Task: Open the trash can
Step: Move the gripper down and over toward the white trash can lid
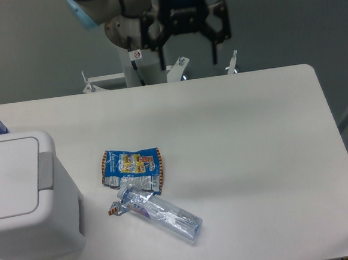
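Above the table's far edge [218, 74], gripper [185, 57] hangs, jaws spread.

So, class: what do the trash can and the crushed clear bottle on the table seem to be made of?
Trash can: looks like moulded white plastic with a matte finish, going by its rounded corners and soft, even shading.
Crushed clear bottle: probably thin transparent plastic, since the table shows through it and its creases catch glossy highlights.

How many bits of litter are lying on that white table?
2. A flattened blue snack wrapper lies near the table's middle left, and a crumpled clear plastic bottle lies just in front of it, touching it. More may hide behind the large white plastic trash can.
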